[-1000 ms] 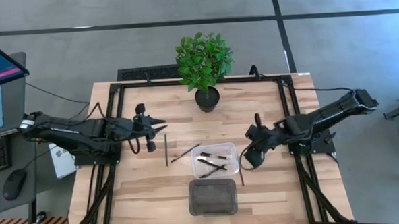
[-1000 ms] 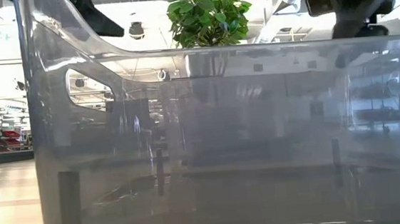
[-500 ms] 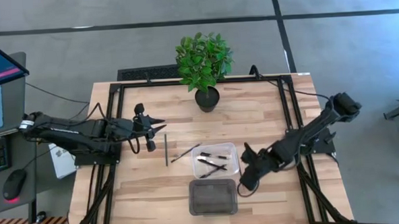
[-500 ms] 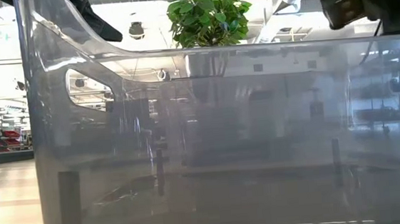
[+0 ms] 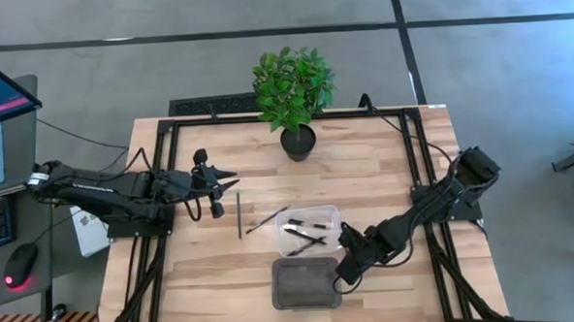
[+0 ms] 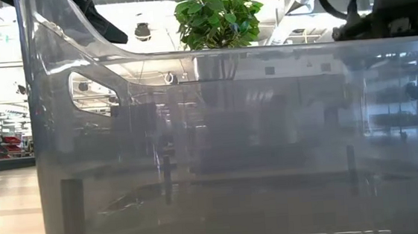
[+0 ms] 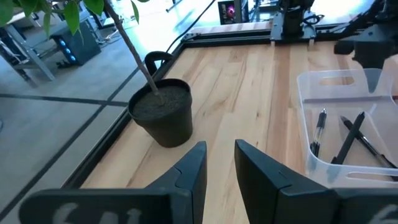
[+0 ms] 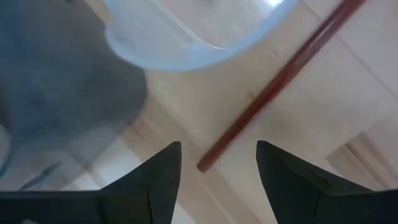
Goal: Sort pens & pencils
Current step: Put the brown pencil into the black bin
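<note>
Several black pens [image 5: 308,233] lie in the clear tray [image 5: 340,217] at mid-table, and they also show in the left wrist view [image 7: 320,127]. A reddish pencil [image 8: 280,81] lies flat on the wood beside that tray's right side. My right gripper [image 5: 340,273] hangs open just above the pencil's near end, pointing steeply down, its fingers [image 8: 155,180] either side of it and touching nothing. Two slim dark sticks [image 5: 239,215] [image 5: 267,220] lie on the table left of the tray. My left gripper [image 5: 232,188] waits at the left, open with a narrow gap [image 7: 221,146] and nothing in it.
A dark translucent tray [image 5: 306,281] stands at the near edge, right in front of the clear one; its wall [image 6: 211,147] fills the low view. A potted plant [image 5: 294,93] stands at the far middle. Bare wood lies between the plant and the trays.
My right gripper has swung from beside the clear tray's right side toward the table's near edge and a little left. It has come down and tipped steeply downward over the reddish pencil. It stays open. The pens and pencils have not moved.
</note>
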`<state>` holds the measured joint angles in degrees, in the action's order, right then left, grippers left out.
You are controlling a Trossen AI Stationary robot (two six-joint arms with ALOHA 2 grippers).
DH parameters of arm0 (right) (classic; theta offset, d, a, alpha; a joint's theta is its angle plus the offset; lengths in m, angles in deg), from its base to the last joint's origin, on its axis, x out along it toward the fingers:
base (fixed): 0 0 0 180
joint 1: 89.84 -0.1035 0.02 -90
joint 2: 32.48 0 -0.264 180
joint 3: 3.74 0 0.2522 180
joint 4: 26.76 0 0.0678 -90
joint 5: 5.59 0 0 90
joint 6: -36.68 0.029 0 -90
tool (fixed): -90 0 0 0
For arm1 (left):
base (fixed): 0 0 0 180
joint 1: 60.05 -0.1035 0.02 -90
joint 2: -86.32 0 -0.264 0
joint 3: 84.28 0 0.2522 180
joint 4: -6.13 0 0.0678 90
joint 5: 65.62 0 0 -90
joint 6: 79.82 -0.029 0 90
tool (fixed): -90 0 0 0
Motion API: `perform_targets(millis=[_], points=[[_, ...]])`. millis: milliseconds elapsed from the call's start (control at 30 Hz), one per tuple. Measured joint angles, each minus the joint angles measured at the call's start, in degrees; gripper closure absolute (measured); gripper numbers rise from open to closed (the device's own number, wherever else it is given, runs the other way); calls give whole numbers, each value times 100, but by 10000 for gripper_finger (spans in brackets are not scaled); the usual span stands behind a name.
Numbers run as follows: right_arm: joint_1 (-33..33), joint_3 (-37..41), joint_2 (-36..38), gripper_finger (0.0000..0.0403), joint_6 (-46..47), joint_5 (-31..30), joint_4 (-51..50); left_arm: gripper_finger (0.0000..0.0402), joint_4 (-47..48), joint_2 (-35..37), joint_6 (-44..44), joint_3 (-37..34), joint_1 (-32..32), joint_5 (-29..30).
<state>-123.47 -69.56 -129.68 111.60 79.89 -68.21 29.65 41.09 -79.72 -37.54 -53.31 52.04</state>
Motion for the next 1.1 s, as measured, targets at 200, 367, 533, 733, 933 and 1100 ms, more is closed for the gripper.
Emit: perform_targets(millis=[200, 367, 533, 733, 933, 1100], points=[[0, -28, -228, 175, 209, -15, 44, 327, 31, 0, 9, 0, 0, -2], [0, -26, -201, 175, 342, -3, -136, 327, 29, 0, 13, 0, 0, -7], [-7, -23, -167, 175, 545, 146, -626, 327, 29, 0, 13, 0, 0, -13], [1, -23, -163, 175, 661, 303, -1044, 327, 27, 0, 13, 0, 0, -13], [-9, -21, -167, 176, 630, 466, -1609, 327, 27, 0, 13, 0, 1, -11], [-9, -17, -169, 176, 627, 510, -2145, 327, 27, 0, 13, 0, 2, -11]])
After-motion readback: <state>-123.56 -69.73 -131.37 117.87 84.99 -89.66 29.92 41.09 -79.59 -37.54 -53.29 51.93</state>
